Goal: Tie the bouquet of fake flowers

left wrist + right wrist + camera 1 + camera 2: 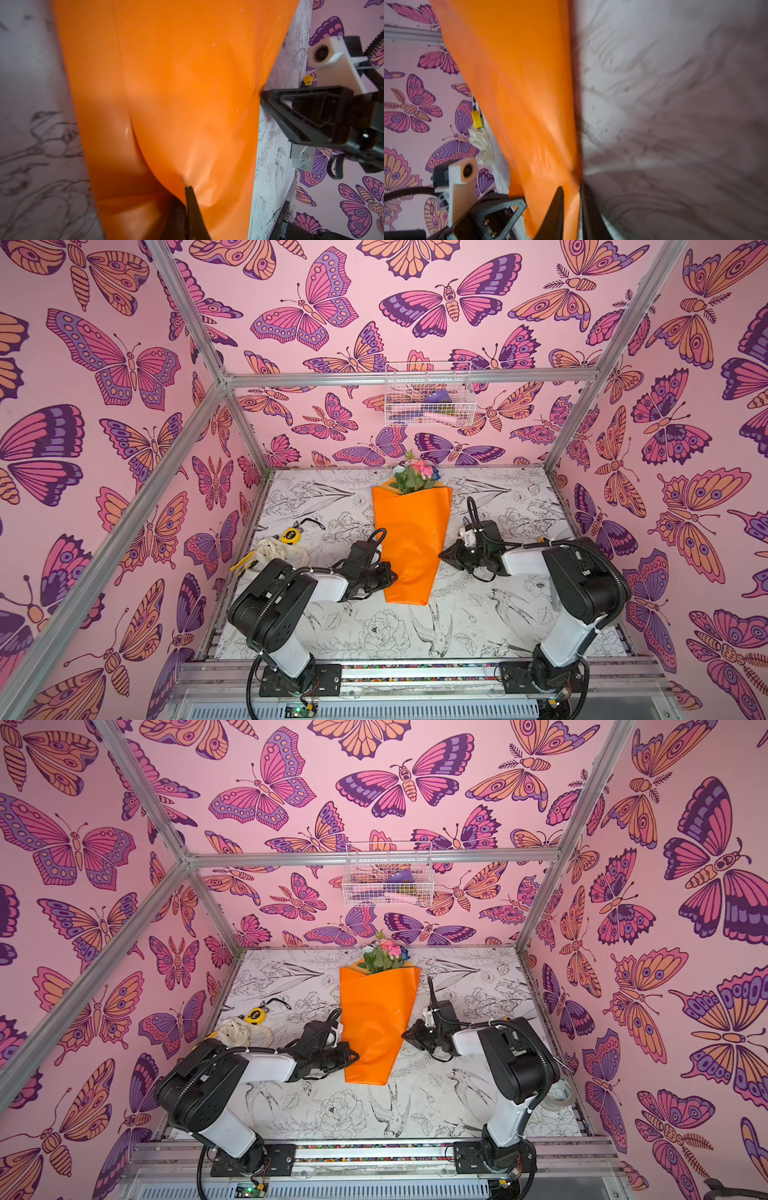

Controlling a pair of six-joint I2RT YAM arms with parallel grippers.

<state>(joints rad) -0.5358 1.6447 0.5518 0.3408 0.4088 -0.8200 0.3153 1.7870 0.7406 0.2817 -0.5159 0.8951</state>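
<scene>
Closest to lens: left gripper (186,189), black parallel jaws fully together, pinching a pucker of the bright orange wrapping paper (411,539) on the wrap's 9 o'clock edge, toward the narrow end. Opposite it, right gripper (571,186) has its jaws narrow with the paper's 3 o'clock edge between them. Whether that is a pinch yet, and how firm, is unclear. Task item, the bouquet of fake flowers (415,475) with pink, white and blue blooms and green leaves, lies flat mid-table on the black-and-white botanical-print table (478,626). Blooms point to 12 o'clock, narrow end to 6 o'clock, and the paper is already folded into a cone around the stems. Nothing is looped round the cone in both top views. A crumpled cream ribbon (282,553) sits at 9 o'clock by the table's edge, well apart from the wrap, just beside a small round yellow tape measure (289,535); neither gripper touches it. Judgement: wrapping done, tying not begun, grippers likely gathering the cone's sides. Left to do: fetch ribbon, pass it round the narrow part, knot it. Early stage.
</scene>
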